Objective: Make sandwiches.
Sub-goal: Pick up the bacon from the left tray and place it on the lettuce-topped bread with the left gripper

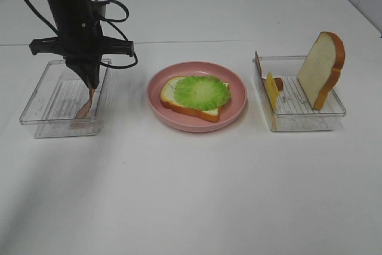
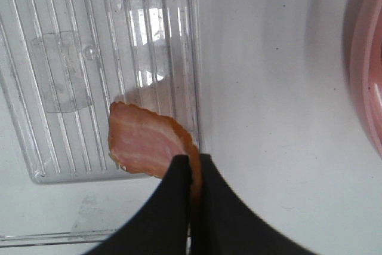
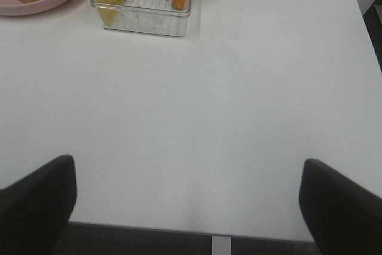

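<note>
The sandwich (image 1: 197, 92) is a white bread slice with a green lettuce leaf (image 1: 203, 91) on top, lying on the pink plate (image 1: 236, 114). My left gripper (image 1: 89, 85) hangs over the left clear tray (image 1: 42, 97), shut on one end of a pinkish-brown bacon strip (image 1: 83, 108) that dangles down into the tray. The left wrist view shows the black fingers (image 2: 173, 207) pinched on the bacon strip (image 2: 146, 141). In the right wrist view my right gripper (image 3: 188, 198) stands open and empty over bare table near its front edge. It is out of the high view.
The right clear tray (image 1: 298, 120) holds an upright bread slice (image 1: 322, 67), a yellow cheese slice (image 1: 271, 91) and a brown piece (image 1: 258, 64) leaning on its wall. The right wrist view shows that tray (image 3: 143, 19) and the plate's rim (image 3: 54, 1) far ahead.
</note>
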{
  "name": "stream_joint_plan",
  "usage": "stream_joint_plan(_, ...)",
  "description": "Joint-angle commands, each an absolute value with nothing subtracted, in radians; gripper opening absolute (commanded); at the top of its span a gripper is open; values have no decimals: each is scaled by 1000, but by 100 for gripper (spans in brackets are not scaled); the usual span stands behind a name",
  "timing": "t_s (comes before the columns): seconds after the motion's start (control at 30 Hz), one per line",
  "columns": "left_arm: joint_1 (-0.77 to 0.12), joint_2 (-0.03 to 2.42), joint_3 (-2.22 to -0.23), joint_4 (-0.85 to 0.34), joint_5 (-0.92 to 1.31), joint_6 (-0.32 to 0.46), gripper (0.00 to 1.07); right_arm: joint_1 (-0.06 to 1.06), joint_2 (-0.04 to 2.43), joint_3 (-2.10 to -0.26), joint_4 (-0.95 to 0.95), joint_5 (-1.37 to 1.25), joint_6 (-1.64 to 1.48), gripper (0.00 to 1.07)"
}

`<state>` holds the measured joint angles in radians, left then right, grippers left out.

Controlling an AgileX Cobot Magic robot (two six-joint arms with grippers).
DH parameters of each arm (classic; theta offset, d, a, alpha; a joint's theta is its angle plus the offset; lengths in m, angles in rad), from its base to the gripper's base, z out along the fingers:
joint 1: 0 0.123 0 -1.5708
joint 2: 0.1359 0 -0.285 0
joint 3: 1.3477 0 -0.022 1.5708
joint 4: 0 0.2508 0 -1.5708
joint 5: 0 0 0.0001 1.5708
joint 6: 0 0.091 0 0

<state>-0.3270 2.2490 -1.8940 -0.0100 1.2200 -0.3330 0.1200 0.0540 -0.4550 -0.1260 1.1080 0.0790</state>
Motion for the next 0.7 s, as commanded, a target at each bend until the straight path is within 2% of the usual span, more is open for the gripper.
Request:
stream_joint_plan(0.03, -328, 2208, -1905, -8, 1319, -326, 0, 115, 49, -453, -127, 1103, 74, 99)
stream_joint_plan(0.23, -328, 2181, -1964, -16, 1317, -305, 0, 115, 49, -453, -127, 1103, 74, 99)
stream_joint_plan(0.3, -333, 2159, -2057, -66, 1315, -282, 0, 115, 49, -453, -127, 1103, 74, 99)
stream_joint_plan(0.4, -333, 2155, -2078, -79, 1315, -277, 0, 115, 49, -453, -127, 1103, 74, 99)
stream_joint_plan(0.47, -333, 2155, -2171, -154, 1300, -275, 0, 115, 49, -453, -127, 1103, 74, 99)
stream_joint_plan(0.53, -333, 2155, -2182, -175, 1292, -269, 0, 115, 49, -453, -127, 1103, 74, 99)
stream_joint_plan(0.57, -333, 2155, -2195, -244, 1258, -239, 0, 115, 49, -453, -127, 1103, 74, 99)
stream_joint_plan(0.6, -333, 2155, -2195, -244, 1258, -239, 0, 115, 49, -453, -127, 1103, 74, 99)
stream_joint_plan(0.63, -333, 2158, -2195, -320, 1229, -216, 0, 115, 49, -453, -127, 1103, 74, 99)
stream_joint_plan(0.7, -333, 2163, -2195, -354, 1213, -201, 0, 115, 49, -453, -127, 1103, 74, 99)
